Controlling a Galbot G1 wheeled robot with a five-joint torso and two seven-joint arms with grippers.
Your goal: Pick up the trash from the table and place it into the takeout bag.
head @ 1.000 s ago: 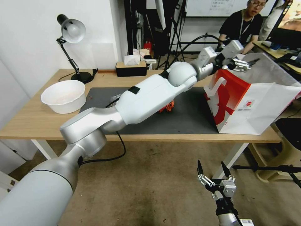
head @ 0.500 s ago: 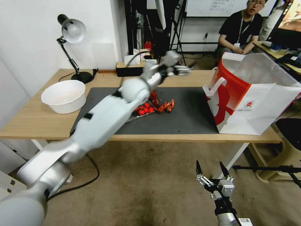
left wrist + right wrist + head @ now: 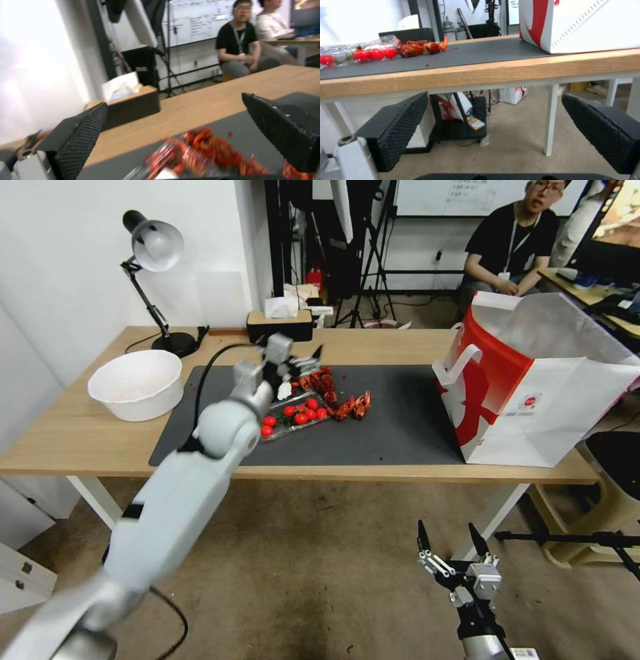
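On the dark mat (image 3: 400,427) of the table (image 3: 80,440) lies trash: a clear tray of red tomatoes (image 3: 300,417) and a small heap of red shell scraps (image 3: 347,407). My left gripper (image 3: 303,361) hovers open high above the table, on the near side of this heap. In the left wrist view the scraps (image 3: 213,152) lie below my spread left gripper (image 3: 173,102). The white and red takeout bag (image 3: 553,400) stands open at the table's right end. My right gripper (image 3: 448,530) hangs open below the table's front edge. The right wrist view shows this gripper (image 3: 495,97) facing the tomatoes (image 3: 370,53) and the bag (image 3: 586,25).
A round white bowl (image 3: 137,383) sits on the bare wood left of the mat. Behind it stands a desk lamp (image 3: 153,247), and a tissue box (image 3: 279,325) rests at the back edge. A wide stretch of mat lies between the scraps and the bag.
My left arm has swung left from over the bag's mouth to the near side of the red scraps, its gripper staying open. The right arm has not moved.
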